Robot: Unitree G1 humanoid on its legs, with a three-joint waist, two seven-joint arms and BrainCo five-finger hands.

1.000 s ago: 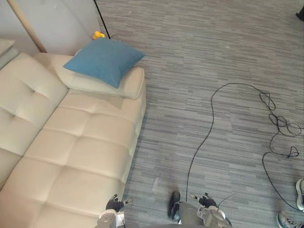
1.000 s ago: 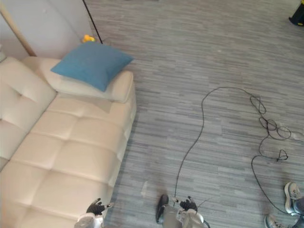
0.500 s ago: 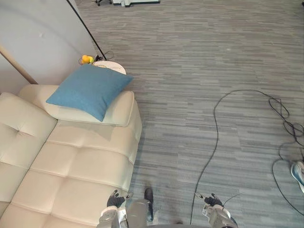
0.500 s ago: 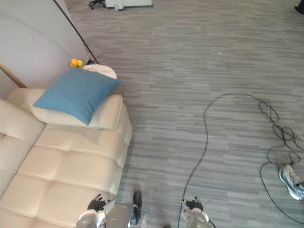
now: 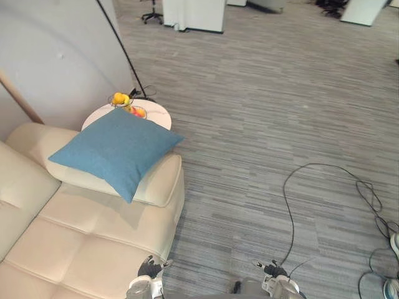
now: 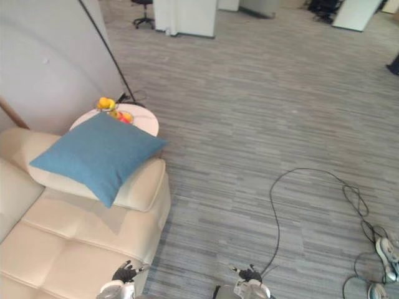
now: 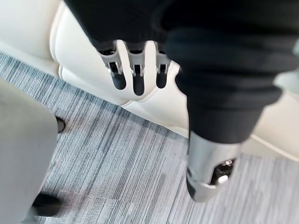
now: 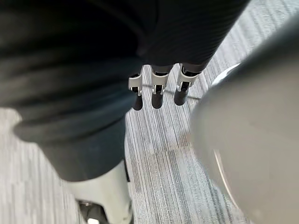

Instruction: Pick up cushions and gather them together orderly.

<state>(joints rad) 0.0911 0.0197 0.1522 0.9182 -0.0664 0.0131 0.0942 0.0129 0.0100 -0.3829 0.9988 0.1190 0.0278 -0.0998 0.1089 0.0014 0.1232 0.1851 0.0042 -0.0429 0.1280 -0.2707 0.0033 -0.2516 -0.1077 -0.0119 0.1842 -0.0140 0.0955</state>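
Note:
A blue cushion [image 5: 116, 151] lies tilted on the armrest of the cream sofa [image 5: 68, 237], its lower corner hanging over the seat. My left hand [image 5: 149, 270] hangs low by the sofa's front corner, far below the cushion, fingers [image 7: 135, 79] straight and holding nothing. My right hand [image 5: 272, 271] hangs low over the carpet to the right, its fingers [image 8: 158, 93] relaxed and empty.
A small round white table [image 5: 153, 113] with a bowl of fruit [image 5: 123, 101] stands just beyond the sofa's armrest, by the grey wall. A dark floor-lamp pole [image 5: 121, 48] leans behind it. Shoes [image 6: 385, 258] lie on the grey carpet at far right.
The camera has tilted up and moved: the whole scene has slid down the picture, bringing the round table and far floor into sight. Both hands stay low and empty.

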